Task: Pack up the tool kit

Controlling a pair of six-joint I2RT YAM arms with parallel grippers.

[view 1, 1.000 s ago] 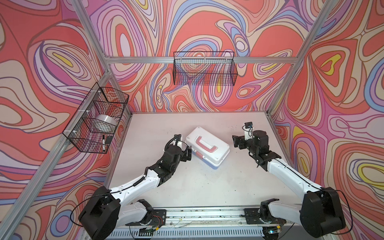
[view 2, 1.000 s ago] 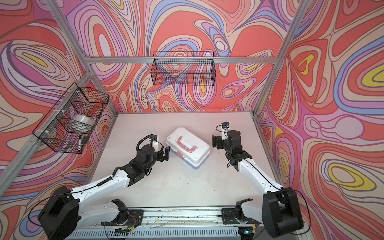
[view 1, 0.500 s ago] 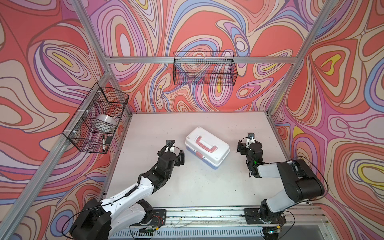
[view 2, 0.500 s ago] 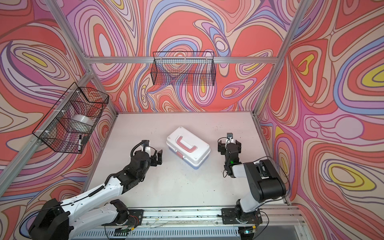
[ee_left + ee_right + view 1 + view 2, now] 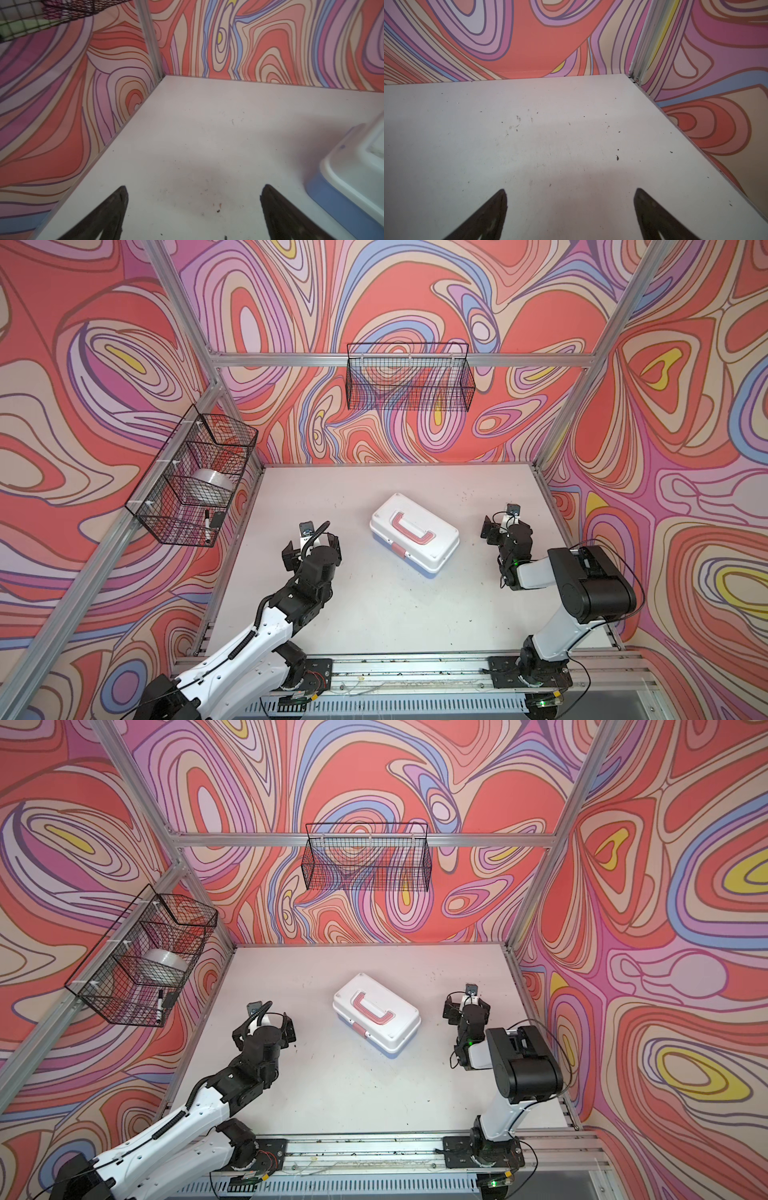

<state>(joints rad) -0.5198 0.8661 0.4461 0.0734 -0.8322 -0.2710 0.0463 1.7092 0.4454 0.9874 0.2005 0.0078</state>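
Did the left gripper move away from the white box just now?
Yes. The left gripper has backed away from the tool kit, which stayed put. It went leftward and slightly toward the table's front edge.

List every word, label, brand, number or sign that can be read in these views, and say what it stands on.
No text can be read in any view.
White-lidded plastic tool kit with a pink handle: no lettering shows on it in both top views.
Marker pen in the black wire side basket: too small to tell whether it bears print.
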